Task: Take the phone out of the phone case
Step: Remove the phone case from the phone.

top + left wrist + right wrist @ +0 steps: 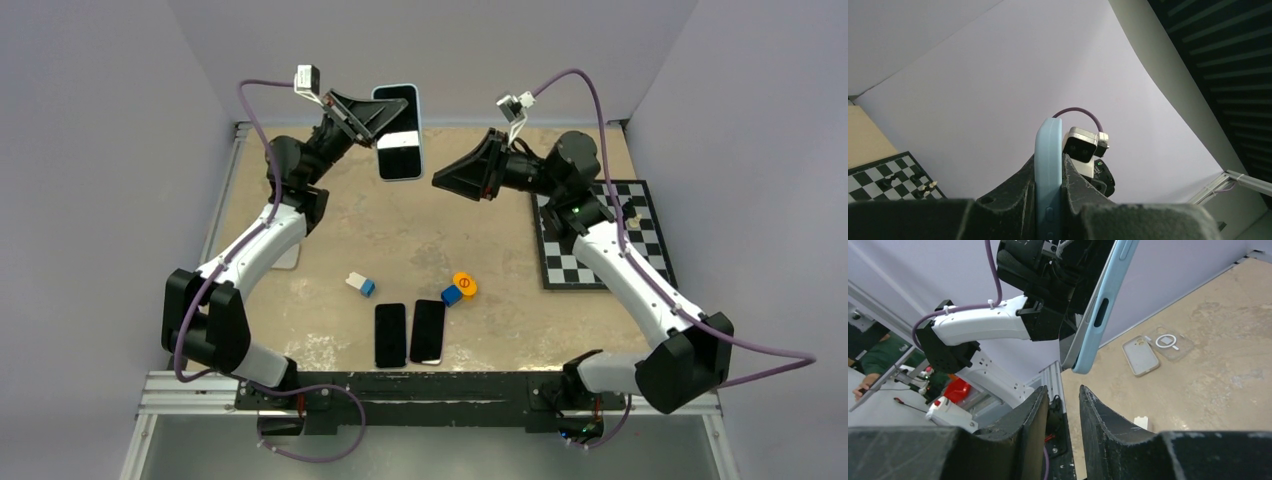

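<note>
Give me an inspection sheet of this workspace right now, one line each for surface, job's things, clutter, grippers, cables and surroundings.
Surface: tan table top, worn pale in patches.
Job's things: light blue phone case with the phone in it, held up over the far end.
Clutter: left dark phone beside right dark phone, both flat; blue-and-white block; blue block by orange disc; chessboard; beige empty case; clear empty case.
Grippers: left gripper clamps the case; right gripper open, empty.
Cables: left purple cable, right purple cable, both looping clear of the table's things.
Surroundings: lilac walls; aluminium frame.
</note>
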### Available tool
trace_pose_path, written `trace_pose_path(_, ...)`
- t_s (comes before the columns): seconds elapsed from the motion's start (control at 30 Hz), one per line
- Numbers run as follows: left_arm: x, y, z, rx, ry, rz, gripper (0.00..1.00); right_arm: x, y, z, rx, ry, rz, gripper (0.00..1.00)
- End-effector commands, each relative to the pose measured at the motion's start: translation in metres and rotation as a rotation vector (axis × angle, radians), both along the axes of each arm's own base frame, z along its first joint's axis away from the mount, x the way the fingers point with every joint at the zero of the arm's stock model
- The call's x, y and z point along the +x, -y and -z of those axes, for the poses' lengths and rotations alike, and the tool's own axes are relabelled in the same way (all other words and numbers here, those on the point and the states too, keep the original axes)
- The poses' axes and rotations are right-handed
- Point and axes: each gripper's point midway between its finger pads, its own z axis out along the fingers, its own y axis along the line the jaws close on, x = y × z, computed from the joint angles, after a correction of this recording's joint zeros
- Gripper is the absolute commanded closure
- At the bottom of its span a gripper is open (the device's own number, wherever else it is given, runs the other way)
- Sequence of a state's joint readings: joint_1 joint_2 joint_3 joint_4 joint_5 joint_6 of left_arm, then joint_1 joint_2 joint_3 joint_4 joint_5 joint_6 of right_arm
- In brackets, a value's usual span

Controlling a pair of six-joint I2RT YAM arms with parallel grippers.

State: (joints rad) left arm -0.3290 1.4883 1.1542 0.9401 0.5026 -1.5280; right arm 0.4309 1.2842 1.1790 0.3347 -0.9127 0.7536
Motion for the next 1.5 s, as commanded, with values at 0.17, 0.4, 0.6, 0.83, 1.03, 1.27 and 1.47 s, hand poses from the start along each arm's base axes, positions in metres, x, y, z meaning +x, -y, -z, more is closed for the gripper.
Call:
trace_pose_path(0.17,-0.019,-0.003,-0.029,0.013,0.128,-0.011,1.0,-0.006,-0.001,-0.04,0.084,0.058,-0.045,0.67)
trace_pose_path(0.4,-0.019,0.0,-0.032,0.001,0.128,0.005,1.0,0.002,-0.005,-0.031,0.092,0.032,-0.047,0.67)
trace_pose_path(0.6,-0.017,0.003,-0.031,-0.004,0.12,0.009,1.0,0.006,-0.008,-0.025,0.095,0.019,-0.056,0.68)
trace_pose_path(0.83,-0.016,0.009,-0.031,-0.011,0.117,0.027,1.0,0.007,-0.008,-0.022,0.094,0.01,-0.051,0.68)
trace_pose_path(1.03,-0.021,0.01,-0.038,-0.021,0.127,0.042,1.0,0.014,-0.012,-0.011,0.085,-0.018,-0.04,0.68)
trace_pose_path(1.27,-0.031,0.01,-0.048,-0.051,0.135,0.072,1.0,0.035,-0.021,0.014,-0.001,-0.065,0.034,0.68)
trace_pose_path(1.47,-0.027,0.008,-0.047,-0.076,0.11,0.074,1.0,0.028,-0.019,0.005,0.013,-0.05,0.027,0.64)
